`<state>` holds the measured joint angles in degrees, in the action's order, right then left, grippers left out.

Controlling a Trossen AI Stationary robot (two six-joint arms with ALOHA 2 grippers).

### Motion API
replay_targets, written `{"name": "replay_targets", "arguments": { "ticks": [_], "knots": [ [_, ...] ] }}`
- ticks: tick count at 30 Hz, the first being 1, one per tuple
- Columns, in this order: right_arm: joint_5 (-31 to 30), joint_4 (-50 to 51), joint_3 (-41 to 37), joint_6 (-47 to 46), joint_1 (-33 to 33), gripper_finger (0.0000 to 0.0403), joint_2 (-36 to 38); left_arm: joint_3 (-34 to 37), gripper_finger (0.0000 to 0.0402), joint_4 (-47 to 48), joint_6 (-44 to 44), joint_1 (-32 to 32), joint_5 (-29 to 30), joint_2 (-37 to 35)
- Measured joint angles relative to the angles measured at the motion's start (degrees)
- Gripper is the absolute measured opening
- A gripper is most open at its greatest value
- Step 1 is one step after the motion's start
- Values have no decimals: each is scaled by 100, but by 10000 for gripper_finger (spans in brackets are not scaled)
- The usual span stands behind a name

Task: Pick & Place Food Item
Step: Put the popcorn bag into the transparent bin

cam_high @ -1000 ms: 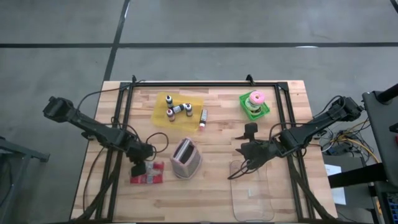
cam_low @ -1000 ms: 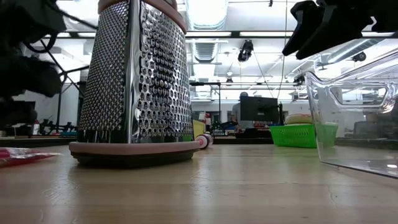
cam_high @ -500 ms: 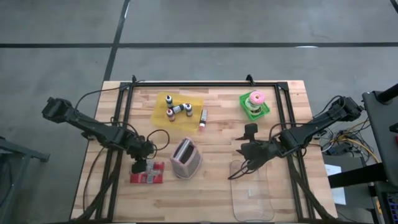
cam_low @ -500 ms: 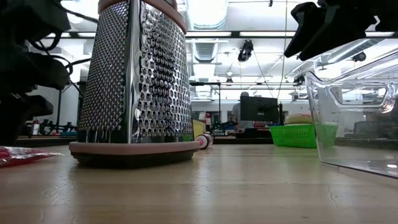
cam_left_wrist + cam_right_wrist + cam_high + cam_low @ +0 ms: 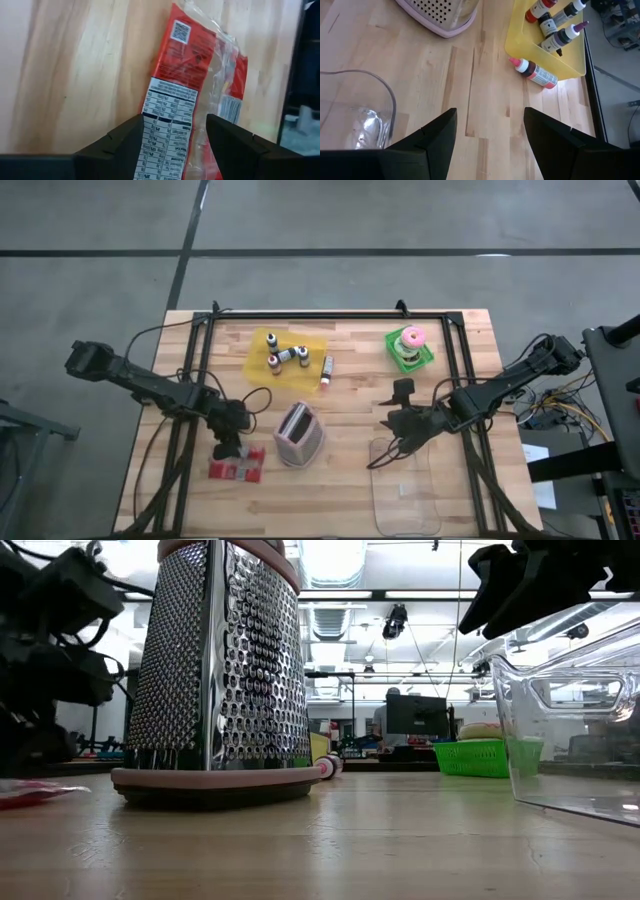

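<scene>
The food item is a red plastic snack packet (image 5: 237,467) with a white nutrition label (image 5: 170,107), lying flat on the wooden table near the left front. My left gripper (image 5: 229,444) hangs just over the packet's far end, pointing steeply down and open. In the left wrist view its two fingers (image 5: 120,145) stand on either side of the label end; they touch the packet. My right gripper (image 5: 400,425) hovers open above the far end of a clear plastic container (image 5: 405,485). In the low view the packet (image 5: 25,790) shows at the far left.
A metal box grater with a pink base (image 5: 298,433) stands upright just right of the packet. At the back, a yellow tray (image 5: 290,355) holds small bottles, one bottle (image 5: 325,372) lies beside it, and a green basket (image 5: 410,350) holds a pink doughnut. A black frame borders the table.
My left gripper has moved a little at the same height, turning slightly at the wrist; its fingers stay apart as before. The packet has shifted a little toward the front and turned slightly. My right arm has kept still.
</scene>
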<state>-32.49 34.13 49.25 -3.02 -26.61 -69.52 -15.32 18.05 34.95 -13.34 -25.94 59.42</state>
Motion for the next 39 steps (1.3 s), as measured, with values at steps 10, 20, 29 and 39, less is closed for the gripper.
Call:
{"name": "replay_targets", "arguments": {
  "ticks": [10, 20, 29, 39],
  "knots": [
    [-46, 2, 0, 18, 0, 226, 0, 150, 223, -514, 193, -17, -239, 4],
    [-68, 2, 0, 14, 4, 226, 0, 152, 223, -565, 215, -109, -41, 78],
    [-196, 4, 0, 16, 2, 226, 0, 141, 223, -1410, 535, -619, -196, 733],
    [-239, 17, 4, 38, -2, 226, 1, 42, 223, -2495, 949, -1246, -556, 1553]
  ]
}}
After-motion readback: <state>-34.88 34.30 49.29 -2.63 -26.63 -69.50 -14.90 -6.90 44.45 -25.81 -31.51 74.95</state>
